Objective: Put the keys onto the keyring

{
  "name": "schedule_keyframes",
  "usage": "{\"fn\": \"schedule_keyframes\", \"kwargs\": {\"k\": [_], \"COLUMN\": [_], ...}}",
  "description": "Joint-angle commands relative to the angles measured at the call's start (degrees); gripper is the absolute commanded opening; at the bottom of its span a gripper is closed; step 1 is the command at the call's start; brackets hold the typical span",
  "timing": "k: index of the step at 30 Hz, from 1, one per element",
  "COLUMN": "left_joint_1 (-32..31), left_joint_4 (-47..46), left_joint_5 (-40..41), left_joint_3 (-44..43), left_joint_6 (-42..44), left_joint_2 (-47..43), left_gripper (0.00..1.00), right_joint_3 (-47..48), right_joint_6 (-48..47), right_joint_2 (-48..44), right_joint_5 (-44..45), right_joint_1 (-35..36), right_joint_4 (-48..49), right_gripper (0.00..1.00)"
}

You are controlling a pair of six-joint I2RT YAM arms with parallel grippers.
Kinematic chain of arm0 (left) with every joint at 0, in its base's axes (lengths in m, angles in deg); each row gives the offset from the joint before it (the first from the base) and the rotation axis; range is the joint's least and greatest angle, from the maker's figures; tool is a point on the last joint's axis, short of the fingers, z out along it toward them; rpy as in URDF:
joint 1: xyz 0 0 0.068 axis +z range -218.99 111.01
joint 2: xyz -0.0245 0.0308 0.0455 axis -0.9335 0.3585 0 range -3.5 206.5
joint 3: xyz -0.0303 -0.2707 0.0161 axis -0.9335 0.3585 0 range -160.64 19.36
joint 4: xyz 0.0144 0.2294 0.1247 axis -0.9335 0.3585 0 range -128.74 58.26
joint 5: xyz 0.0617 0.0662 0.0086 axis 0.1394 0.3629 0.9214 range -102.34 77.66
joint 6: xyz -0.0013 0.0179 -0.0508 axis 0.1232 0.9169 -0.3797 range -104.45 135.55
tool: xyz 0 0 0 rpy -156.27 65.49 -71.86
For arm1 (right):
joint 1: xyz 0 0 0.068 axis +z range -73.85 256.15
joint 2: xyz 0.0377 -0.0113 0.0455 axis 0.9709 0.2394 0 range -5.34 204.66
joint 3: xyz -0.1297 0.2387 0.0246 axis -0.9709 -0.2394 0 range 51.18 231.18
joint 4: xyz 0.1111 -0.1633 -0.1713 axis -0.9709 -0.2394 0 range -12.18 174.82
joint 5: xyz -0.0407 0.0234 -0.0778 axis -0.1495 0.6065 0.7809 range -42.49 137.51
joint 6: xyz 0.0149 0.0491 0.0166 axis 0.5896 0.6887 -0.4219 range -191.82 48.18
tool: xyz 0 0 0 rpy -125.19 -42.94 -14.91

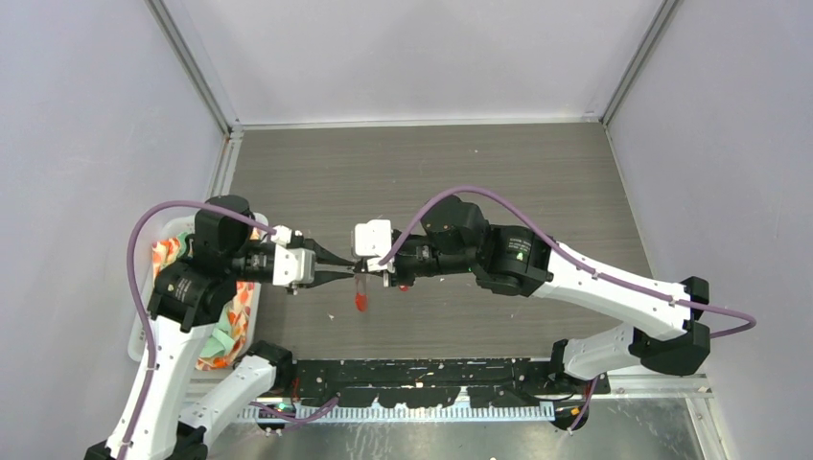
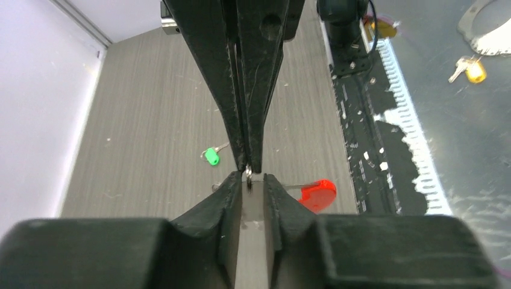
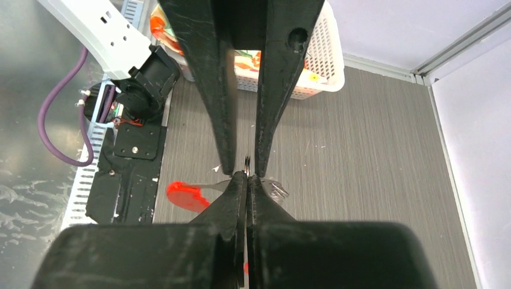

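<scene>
right wrist — right gripper tight on keyring (edge-on sliver), left gripper slightly apart

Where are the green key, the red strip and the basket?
green key [image 2: 211,157]: left wrist view, on its green head.
red strip [image 2: 319,194]: left wrist view, on its wide end.
basket [image 3: 326,65]: right wrist view, on its white side wall.

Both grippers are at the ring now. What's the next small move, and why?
Probably open the left gripper further and back it off the keyring: its jaws stand slightly apart around it, while only the shut right gripper pinches it. The green key lies loose on the table, so one arm must come free.
</scene>
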Motion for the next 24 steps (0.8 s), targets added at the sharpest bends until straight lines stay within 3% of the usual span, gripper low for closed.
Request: {"fn": "schedule_keyframes", "kwargs": {"k": [1, 3, 5, 14, 24], "left_joint_1": [-0.2, -0.2, -0.2, -0.2, -0.2], "left_joint_4": [-5.6, -8.1, -8.5, -8.5, -8.3], "left_joint_5": [-1.7, -0.6, 0.7, 2.0, -2.5], "left_joint_3": [0.1, 1.1, 1.5, 1.3, 0.4], "left_joint_6": [-8.3, -11.7, -13.2, -20.8, -23.1], "left_joint_2": [-2.0, -3.2, -4.0, -3.9, -3.4], "left_gripper": [0.29, 0.38, 0.4, 0.32, 0.3], "right_joint_3": [-3.7, -7.3, -10.4, -23.1, -29.3], "right_joint_6": [4.9, 7.7, 9.7, 17.9, 23.9], "right_joint_2": [-3.3, -5.6, -7.3, -13.6, -16.2], "right_joint_5": [1.2, 1.2, 1.4, 2.0, 2.2], "right_joint_1": [0.2, 0.2, 0.2, 0.1, 0.1], "right_joint_4": [10.1, 15.4, 20.6, 40.6, 49.4], "right_gripper": [0.01, 0.01, 0.01, 0.01, 0.01]}}
